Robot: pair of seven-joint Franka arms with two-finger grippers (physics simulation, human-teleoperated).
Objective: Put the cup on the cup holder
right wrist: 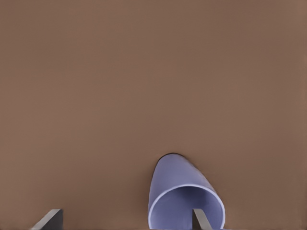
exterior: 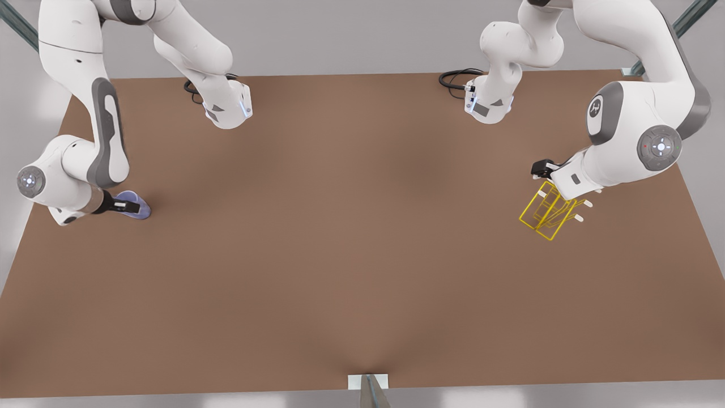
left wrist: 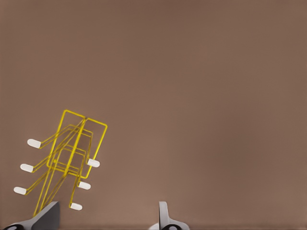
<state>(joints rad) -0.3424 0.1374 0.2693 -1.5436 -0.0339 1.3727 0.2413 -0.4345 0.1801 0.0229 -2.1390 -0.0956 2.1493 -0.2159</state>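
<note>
Getting the right gripper (exterior: 135,205) onto the cup (exterior: 139,207), far left of the front view: fingers spread, one inside its rim; pinch squarely. Left gripper (exterior: 542,171) hovers spread above the cup holder (exterior: 546,211), far right.

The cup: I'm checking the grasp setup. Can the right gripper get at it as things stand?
Probably yes. The right gripper is at the cup, open, with one finger inside the rim and nothing else nearby on the table.
</note>
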